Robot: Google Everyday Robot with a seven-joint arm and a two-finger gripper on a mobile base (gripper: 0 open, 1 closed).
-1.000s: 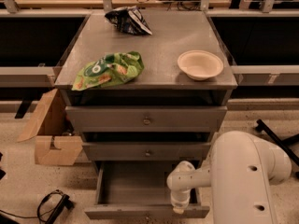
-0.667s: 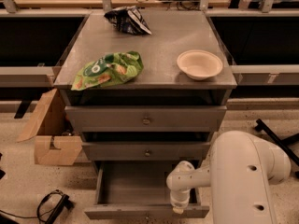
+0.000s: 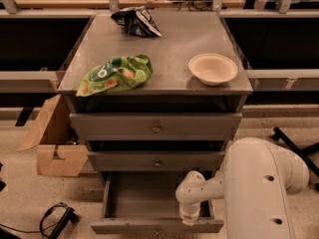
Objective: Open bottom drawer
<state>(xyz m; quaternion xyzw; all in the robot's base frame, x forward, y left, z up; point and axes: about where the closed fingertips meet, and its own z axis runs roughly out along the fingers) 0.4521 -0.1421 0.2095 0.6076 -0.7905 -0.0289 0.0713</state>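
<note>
One grey cabinet (image 3: 169, 41) with three drawers. On its smooth flat top, two crinkled snack packets, a green bag (image 3: 115, 74) and a dark bag (image 3: 135, 21), plus one round cream bowl (image 3: 213, 67). One cardboard box (image 3: 55, 146) on the speckled floor at left.

Bottom drawer (image 3: 142, 198) at lower centre of the frame, pulled well out, slimmest front of the three, plain grey inside. Top drawer (image 3: 156, 126) and middle drawer (image 3: 157, 162) shut, each with a small round metal knob at centre.

One gripper (image 3: 189, 217) on a glossy white rounded arm (image 3: 259, 183), reaching down into the open drawer near its right front corner; open or closed, cannot tell.
</note>
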